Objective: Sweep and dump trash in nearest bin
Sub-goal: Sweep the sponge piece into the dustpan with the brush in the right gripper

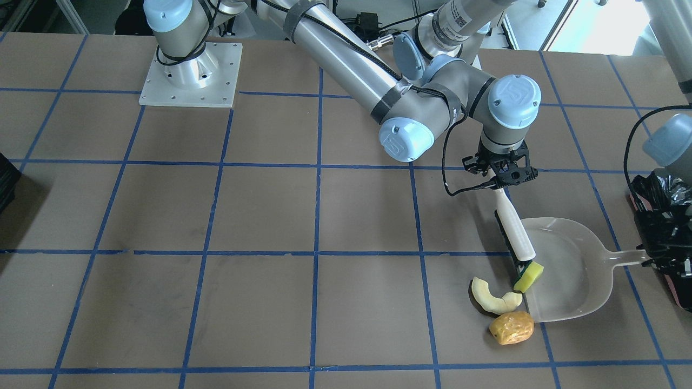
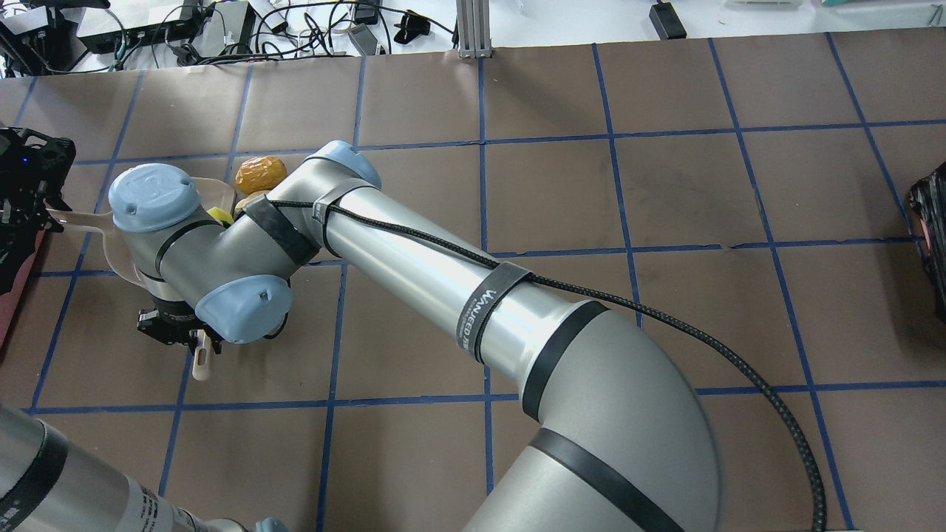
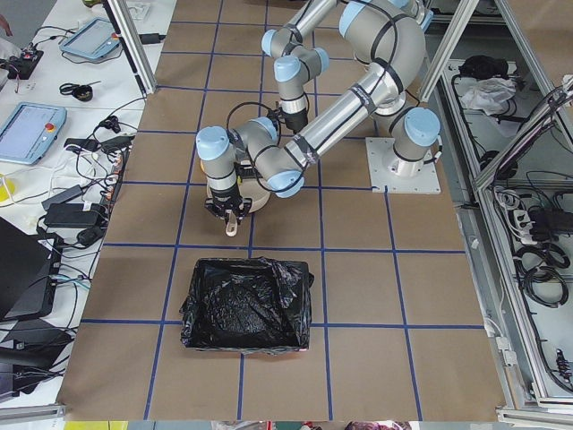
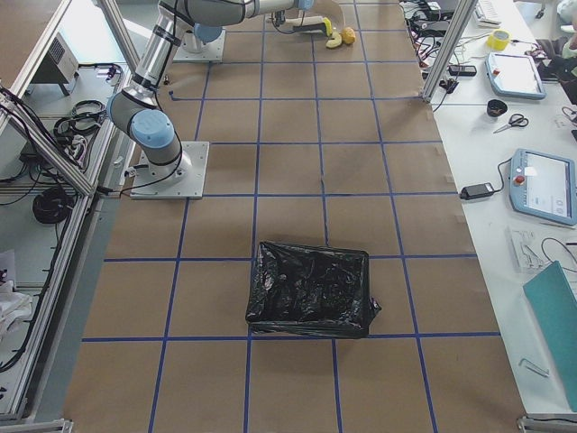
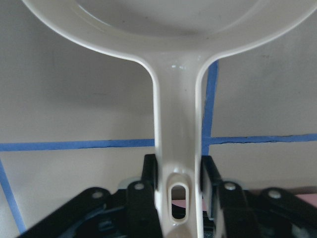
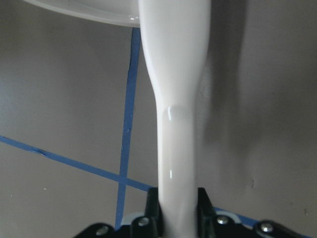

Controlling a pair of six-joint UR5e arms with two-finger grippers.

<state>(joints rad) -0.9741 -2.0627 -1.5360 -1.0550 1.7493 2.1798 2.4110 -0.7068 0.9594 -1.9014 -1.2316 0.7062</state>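
My right end effector [image 1: 500, 170] was clamped on the brush [image 1: 516, 232] handle and my left end effector [image 5: 178, 186] on the dustpan [image 1: 573, 270] handle, beside the bin [image 1: 662, 213]. The sponge wedge [image 1: 529, 276] sat at the pan's lip, with the cream slice [image 1: 489, 296] and potato piece [image 1: 511, 327] just outside on the counter [image 1: 270, 216]. I judged a low, flat stroke toward the pan best.

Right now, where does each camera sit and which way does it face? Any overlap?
Front-facing: across the table, facing the robot; right gripper holds the brush.
Overhead: behind the shoulders, looking down; right arm crosses left.
Exterior left: table's left end; bin near, both arms beyond.
Exterior right: opposite end; right arm's base near.
Left wrist: along the dustpan handle in the left gripper.
Right wrist: along the brush handle.
Front-facing and overhead share the potato-like piece.
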